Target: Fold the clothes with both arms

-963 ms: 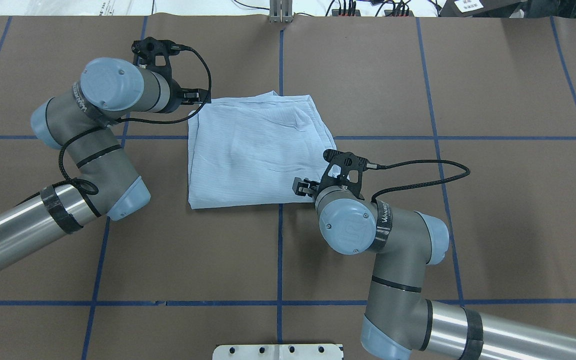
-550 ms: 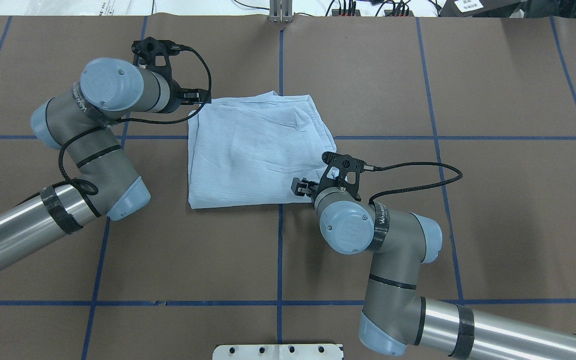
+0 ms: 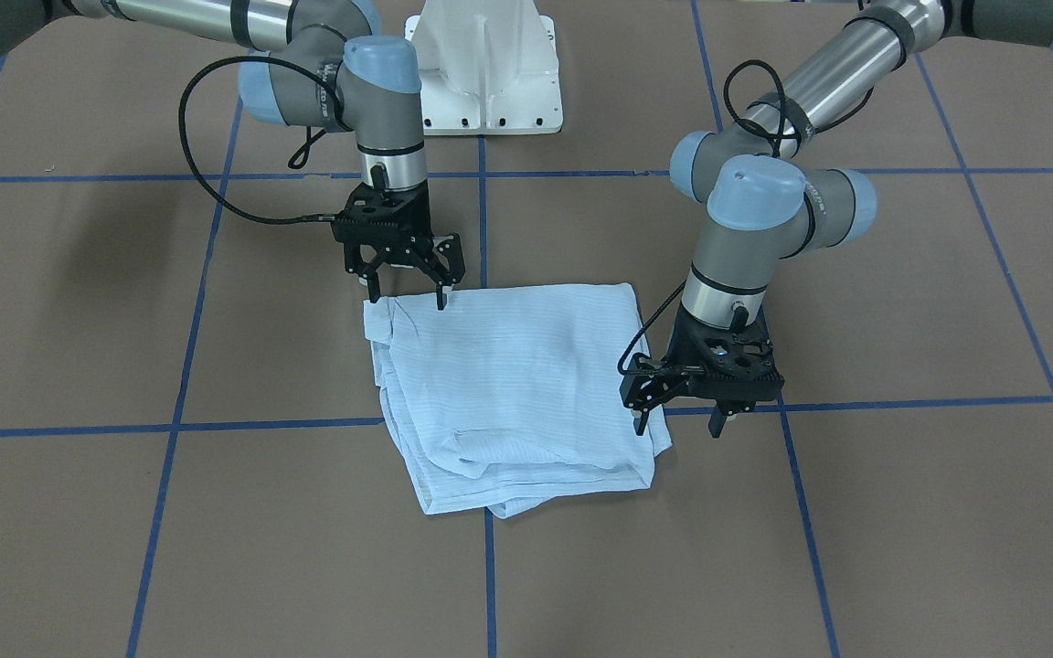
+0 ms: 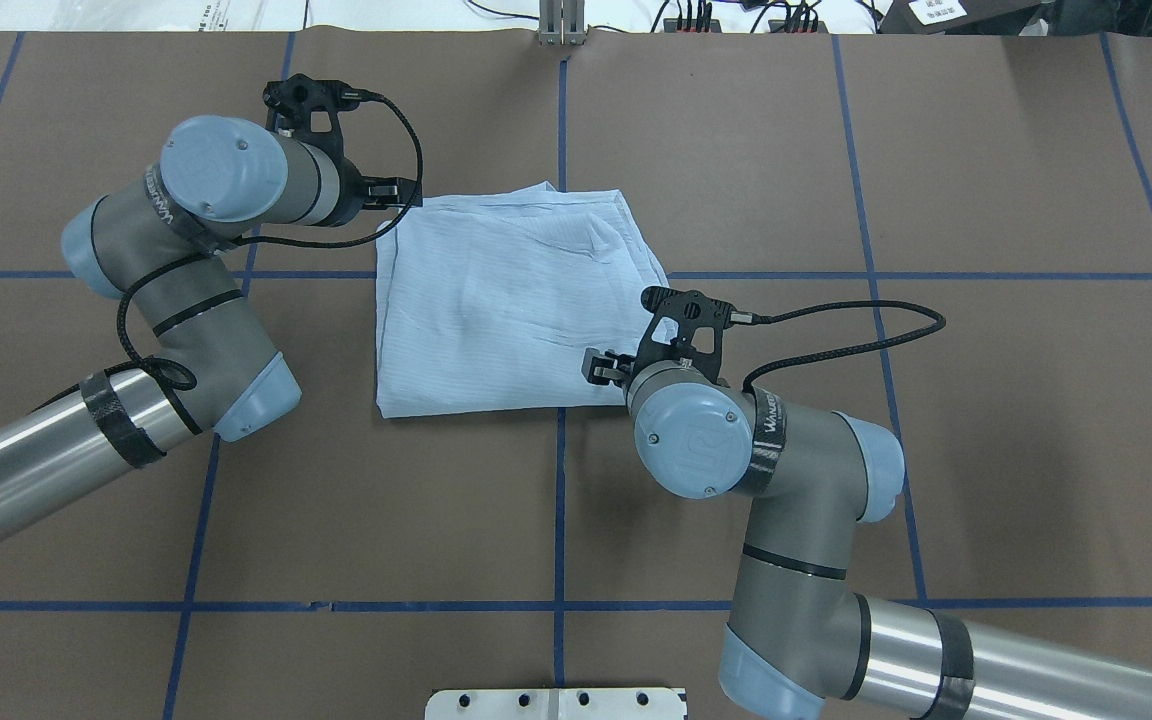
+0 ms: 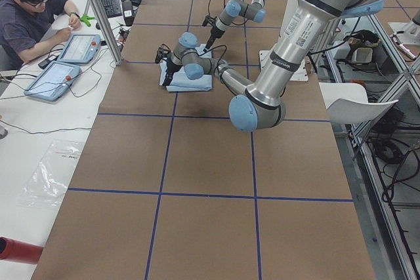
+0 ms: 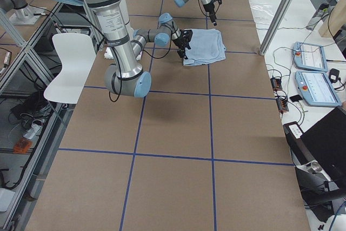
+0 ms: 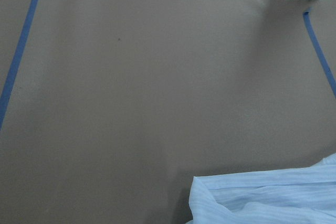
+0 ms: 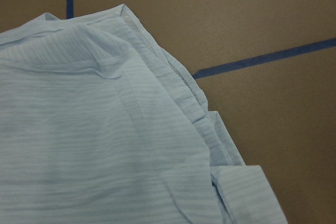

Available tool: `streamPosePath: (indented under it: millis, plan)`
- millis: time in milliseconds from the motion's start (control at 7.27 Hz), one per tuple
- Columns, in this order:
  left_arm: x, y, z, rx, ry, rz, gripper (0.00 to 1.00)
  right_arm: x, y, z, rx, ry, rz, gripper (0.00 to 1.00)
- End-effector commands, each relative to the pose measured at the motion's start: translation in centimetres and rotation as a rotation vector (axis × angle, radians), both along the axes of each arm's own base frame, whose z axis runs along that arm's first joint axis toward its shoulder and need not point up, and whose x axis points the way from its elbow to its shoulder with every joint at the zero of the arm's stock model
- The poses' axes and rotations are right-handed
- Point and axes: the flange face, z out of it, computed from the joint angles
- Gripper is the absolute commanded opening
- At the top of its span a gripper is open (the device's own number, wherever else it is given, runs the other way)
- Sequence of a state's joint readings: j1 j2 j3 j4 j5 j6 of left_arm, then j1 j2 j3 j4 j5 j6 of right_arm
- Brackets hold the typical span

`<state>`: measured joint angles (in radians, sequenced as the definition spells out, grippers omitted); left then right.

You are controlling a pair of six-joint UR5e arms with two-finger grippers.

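The light blue striped shirt lies folded into a rough rectangle at the table's middle; it also shows in the front view. My left gripper is open and empty and hovers at the shirt's far left corner; in the overhead view it is at the top left corner. My right gripper is open, with its fingers astride the shirt's near right corner. The right wrist view shows layered shirt edges. The left wrist view shows one shirt corner and bare table.
The brown table cover carries blue tape grid lines. The white pedestal base stands at the robot's side. A metal post is at the far edge. An operator with tablets sits beyond it.
My right arm has shifted slightly, with its wrist a little higher over the shirt's near right corner. The left arm and the shirt have not moved.
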<state>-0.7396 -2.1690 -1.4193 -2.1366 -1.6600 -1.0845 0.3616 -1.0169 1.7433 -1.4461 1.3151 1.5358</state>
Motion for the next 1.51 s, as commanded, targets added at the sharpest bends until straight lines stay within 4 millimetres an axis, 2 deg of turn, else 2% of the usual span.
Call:
streamPosePath:
  millis: [0,138,275,413,550,688,826,963,1101,1239,1376]
  plan:
    - [-0.6,1.1,-0.4,-0.006,0.021,0.042,1.0,6.2,-2.0,-3.4,-0.012,0.039,-0.085,1.0]
    - [-3.9,2.4,0.3,0.043,0.011,0.13,1.0,10.5,-5.7,-3.7,-0.024,0.044,-0.138,1.0]
    - [-9.0,2.5,1.2,0.119,-0.04,0.187,1.0,15.7,-9.8,-2.8,-0.036,0.044,-0.206,1.0]
    - [-14.4,2.5,2.5,0.144,-0.112,0.241,1.0,21.5,-13.4,-0.2,-0.031,0.07,-0.28,1.0]
    - [-19.4,2.4,3.8,0.175,-0.2,0.286,1.0,27.1,-16.1,3.0,-0.022,0.099,-0.346,1.0]
    - [-25.3,1.8,5.8,0.196,-0.266,0.337,1.0,33.4,-19.1,7.2,-0.016,0.129,-0.416,1.0]
    - [-32.0,1.5,9.3,0.232,-0.316,0.406,1.0,39.8,-21.4,12.7,-0.006,0.164,-0.497,1.0]
    - [-38.6,1.9,13.0,0.227,-0.343,0.426,1.0,46.8,-22.5,18.5,0.018,0.193,-0.574,1.0]
    - [-43.2,3.6,16.7,0.167,-0.334,0.416,1.0,52.8,-22.6,24.6,0.028,0.203,-0.643,1.0]
    - [-46.4,6.4,20.5,0.082,-0.276,0.392,1.0,57.6,-21.8,29.6,0.019,0.206,-0.673,1.0]
    - [-47.1,8.0,24.8,0.01,-0.238,0.406,1.0,61.3,-19.1,34.5,-0.043,0.163,-0.643,1.0]
